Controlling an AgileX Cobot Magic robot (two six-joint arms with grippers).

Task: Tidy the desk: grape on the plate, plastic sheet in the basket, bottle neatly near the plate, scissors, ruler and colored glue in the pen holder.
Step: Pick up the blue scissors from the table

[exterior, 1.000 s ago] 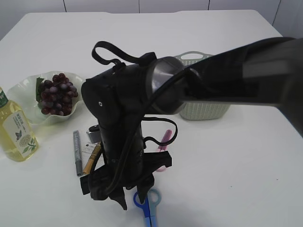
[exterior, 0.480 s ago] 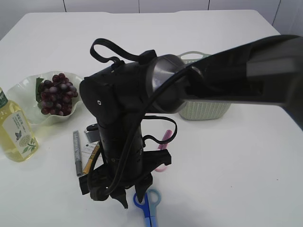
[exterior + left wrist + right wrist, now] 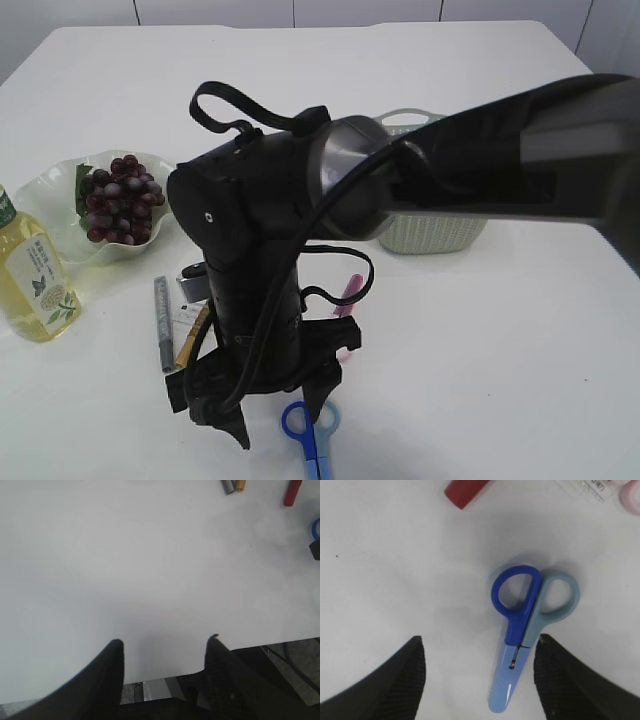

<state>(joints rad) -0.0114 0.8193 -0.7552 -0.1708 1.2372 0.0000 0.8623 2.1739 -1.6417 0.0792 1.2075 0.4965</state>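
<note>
Surface: a plain white table is seen, with pale wall panels behind it.
Writing: small print on a clear packet cannot be read; the bottle label shows printed text and a leaf motif.
Right gripper: jaws are spread wide above the scissors, which lie flat, not gripped.
Left gripper: jaws are held apart over bare table, nothing between them.
Grapes: seen on the plate.
Basket: partly hidden behind the arm.
</note>
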